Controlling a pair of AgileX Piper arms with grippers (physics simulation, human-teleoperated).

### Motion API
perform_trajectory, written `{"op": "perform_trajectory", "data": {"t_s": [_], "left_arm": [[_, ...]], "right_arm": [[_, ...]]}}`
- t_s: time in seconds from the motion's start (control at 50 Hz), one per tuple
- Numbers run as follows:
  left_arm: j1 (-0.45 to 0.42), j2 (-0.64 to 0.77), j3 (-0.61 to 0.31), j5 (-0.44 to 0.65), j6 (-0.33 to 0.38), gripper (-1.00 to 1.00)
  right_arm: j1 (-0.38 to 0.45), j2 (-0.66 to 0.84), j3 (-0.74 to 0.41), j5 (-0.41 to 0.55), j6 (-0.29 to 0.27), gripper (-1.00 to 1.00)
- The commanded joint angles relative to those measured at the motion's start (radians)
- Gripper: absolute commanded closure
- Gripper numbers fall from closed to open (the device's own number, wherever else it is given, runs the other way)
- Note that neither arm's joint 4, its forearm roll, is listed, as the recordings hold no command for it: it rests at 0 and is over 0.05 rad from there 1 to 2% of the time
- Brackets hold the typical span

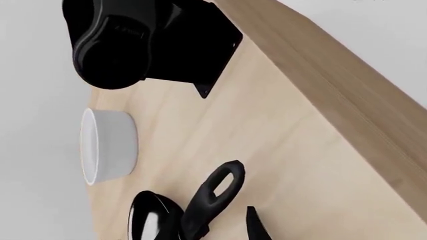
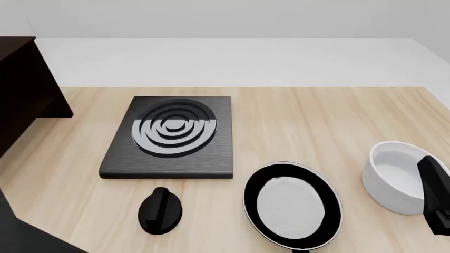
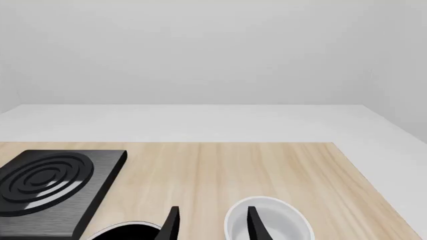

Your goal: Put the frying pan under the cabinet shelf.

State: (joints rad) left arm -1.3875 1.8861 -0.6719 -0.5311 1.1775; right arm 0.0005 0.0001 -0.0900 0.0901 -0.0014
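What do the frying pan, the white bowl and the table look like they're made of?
The frying pan looks like metal: black body, thin silver rim, glossy pale grey inside that throws highlights, perhaps a coating. The white bowl looks like glazed ceramic, smooth, thick-walled and plain white, though plastic is possible. The table looks like pale wood with a matte finish, its grain lines showing. All are simulator renders, so these are guesses.

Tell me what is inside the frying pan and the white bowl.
The frying pan holds nothing: its glossy pale inside shows bare, though its handle runs out of the front view. The white bowl looks empty too, but the right arm covers part of it.
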Motion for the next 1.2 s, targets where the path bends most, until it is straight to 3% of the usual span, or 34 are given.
{"op": "perform_trajectory", "data": {"t_s": [0.02, 1.14, 1.16, 1.2], "left_arm": [[0.013, 0.039, -0.037, 0.021, 0.008, -1.00], [0.016, 0.163, -0.156, 0.110, 0.030, -1.00], [0.010, 0.162, -0.128, 0.064, 0.046, 1.00], [0.011, 0.162, -0.135, 0.084, 0.035, 1.00]], "right_arm": [[0.000, 0.000, 0.000, 0.000, 0.000, -1.00], [0.000, 0.000, 0.000, 0.000, 0.000, -1.00], [0.000, 0.000, 0.000, 0.000, 0.000, -1.00], [0.000, 0.000, 0.000, 0.000, 0.000, -1.00]]}}
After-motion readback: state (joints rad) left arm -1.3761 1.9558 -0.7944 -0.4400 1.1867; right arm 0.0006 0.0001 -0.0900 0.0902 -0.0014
